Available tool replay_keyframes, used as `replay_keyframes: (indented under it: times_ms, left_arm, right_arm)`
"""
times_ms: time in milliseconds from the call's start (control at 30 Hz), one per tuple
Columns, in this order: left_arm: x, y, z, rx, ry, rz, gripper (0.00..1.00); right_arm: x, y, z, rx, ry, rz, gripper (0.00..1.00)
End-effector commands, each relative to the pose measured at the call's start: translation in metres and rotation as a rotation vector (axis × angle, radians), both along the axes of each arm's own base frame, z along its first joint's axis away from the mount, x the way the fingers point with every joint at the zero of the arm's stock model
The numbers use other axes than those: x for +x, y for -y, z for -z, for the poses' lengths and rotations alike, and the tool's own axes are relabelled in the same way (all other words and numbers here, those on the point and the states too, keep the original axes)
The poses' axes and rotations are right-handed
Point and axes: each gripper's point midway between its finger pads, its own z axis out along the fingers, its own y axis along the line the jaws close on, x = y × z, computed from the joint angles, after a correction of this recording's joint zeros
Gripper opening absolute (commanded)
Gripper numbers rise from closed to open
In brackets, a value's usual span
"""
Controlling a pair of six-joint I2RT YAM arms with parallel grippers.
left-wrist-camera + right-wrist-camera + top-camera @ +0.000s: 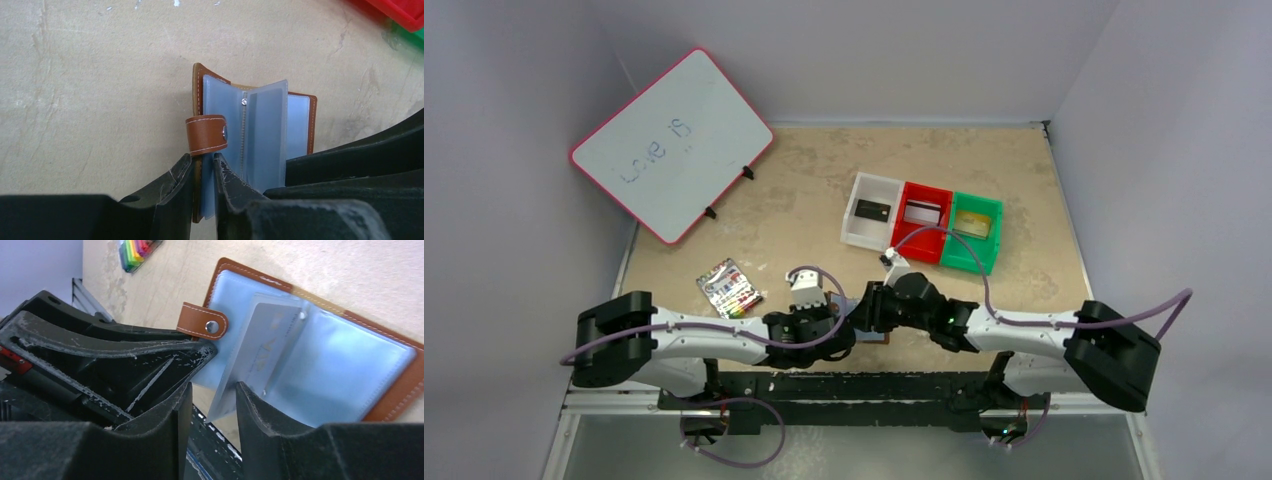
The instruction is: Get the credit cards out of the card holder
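Note:
The brown leather card holder (pixel 205 134) lies open on the table with its bluish sleeves fanned up. It also shows in the right wrist view (pixel 320 365), and only a sliver of it shows between the arms in the top view (pixel 876 337). My left gripper (pixel 202 165) is shut on the holder's left cover and a sleeve edge, just below the snap tab (pixel 206 132). My right gripper (pixel 212 392) is open, and the corner of one raised sleeve (pixel 265 350) sits between its jaws. A black card (pixel 871 210), a silvery card (pixel 923 212) and a gold card (pixel 971 222) lie in the bins.
The white bin (pixel 856 225), red bin (pixel 906 240) and green bin (pixel 969 258) stand in a row behind the grippers. A white pack with rainbow stripes (pixel 729 287) lies to the left. A pink-edged whiteboard (pixel 672 145) stands at the back left.

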Motion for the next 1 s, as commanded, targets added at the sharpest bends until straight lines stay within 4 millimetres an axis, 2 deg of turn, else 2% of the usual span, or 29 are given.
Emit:
replay_keyframes:
  times_ms: [0,133,333,500,667,867,967]
  left_arm:
    - [-0.001,-0.013,-0.004,-0.024,0.008,-0.044,0.22]
    - [-0.003,-0.026,-0.004,-0.065,0.011,-0.070,0.30]
    - [-0.004,-0.034,-0.006,-0.117,0.015,-0.095,0.33]
    - [-0.002,-0.035,-0.011,-0.120,0.025,-0.098,0.34]
    - [0.002,-0.035,-0.020,-0.139,0.053,-0.106,0.41]
    - [0.006,-0.029,-0.037,-0.166,0.091,-0.091,0.50]
    - [0.004,-0.014,-0.043,-0.193,0.101,-0.020,0.58]
  right_arm:
    - [0.003,-0.029,-0.033,0.149,0.052,-0.060,0.40]
    - [0.003,-0.036,-0.029,0.152,0.044,-0.089,0.31]
    - [0.006,-0.042,-0.024,0.106,0.047,-0.113,0.36]
    - [0.021,-0.019,-0.020,0.003,0.063,0.014,0.36]
    - [0.028,0.009,-0.005,-0.094,0.042,0.138,0.37]
    - [0.022,-0.004,0.009,-0.073,0.003,0.077,0.35]
    - [0.024,-0.003,0.022,-0.128,-0.023,0.084,0.33]
